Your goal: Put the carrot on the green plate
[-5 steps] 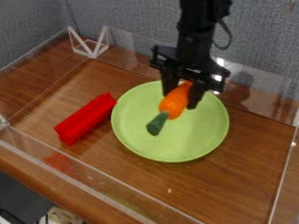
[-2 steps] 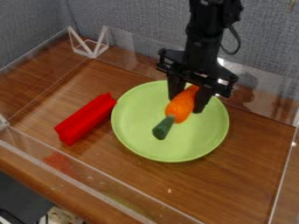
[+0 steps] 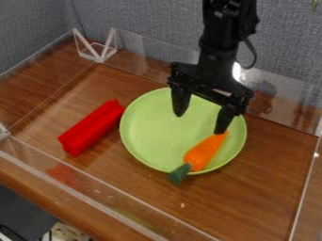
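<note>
The orange carrot [image 3: 202,154] lies on the front right part of the lime-green plate [image 3: 157,127], its dark green stub end [image 3: 180,173] hanging over the plate's front rim. My gripper [image 3: 205,106] hangs above the plate's right half, a little behind the carrot. Its two dark fingers [image 3: 182,98] stand wide apart with nothing between them. The carrot is free of the gripper.
A red rectangular block [image 3: 92,127] lies left of the plate on the wooden tabletop. Clear plastic walls [image 3: 151,221] ring the work area. A white wire stand [image 3: 96,44] sits at the back left corner.
The gripper, shut on the carrot above the plate, moved right, then opened. The carrot dropped onto the plate's front right part.
</note>
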`<state>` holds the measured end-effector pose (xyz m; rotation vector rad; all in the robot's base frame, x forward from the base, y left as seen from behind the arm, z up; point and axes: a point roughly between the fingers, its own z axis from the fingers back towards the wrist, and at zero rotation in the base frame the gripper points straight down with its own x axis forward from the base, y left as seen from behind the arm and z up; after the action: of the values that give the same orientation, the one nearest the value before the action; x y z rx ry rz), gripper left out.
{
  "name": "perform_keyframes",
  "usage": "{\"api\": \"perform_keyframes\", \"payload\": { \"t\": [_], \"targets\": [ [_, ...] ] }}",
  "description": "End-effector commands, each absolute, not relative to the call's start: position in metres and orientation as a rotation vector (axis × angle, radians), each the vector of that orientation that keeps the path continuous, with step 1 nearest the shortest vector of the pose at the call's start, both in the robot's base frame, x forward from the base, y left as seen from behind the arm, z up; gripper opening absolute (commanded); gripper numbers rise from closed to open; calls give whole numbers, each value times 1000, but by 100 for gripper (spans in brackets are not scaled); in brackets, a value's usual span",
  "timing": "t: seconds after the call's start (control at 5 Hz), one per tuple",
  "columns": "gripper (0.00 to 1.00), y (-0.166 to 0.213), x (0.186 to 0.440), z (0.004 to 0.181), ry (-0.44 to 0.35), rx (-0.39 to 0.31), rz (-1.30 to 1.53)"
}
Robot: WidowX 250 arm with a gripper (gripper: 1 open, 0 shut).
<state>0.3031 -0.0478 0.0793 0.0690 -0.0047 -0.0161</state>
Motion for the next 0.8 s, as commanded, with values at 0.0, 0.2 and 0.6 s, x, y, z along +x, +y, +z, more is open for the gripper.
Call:
{"api": "perform_keyframes", "payload": {
  "t": [0.0, 0.2, 0.6],
  "targets": [
    [100, -49, 306, 76, -22, 60, -15],
    [100, -49, 305, 62, -5, 59, -16],
    [100, -44, 308, 76, -3, 67, -21]
  ]
}}
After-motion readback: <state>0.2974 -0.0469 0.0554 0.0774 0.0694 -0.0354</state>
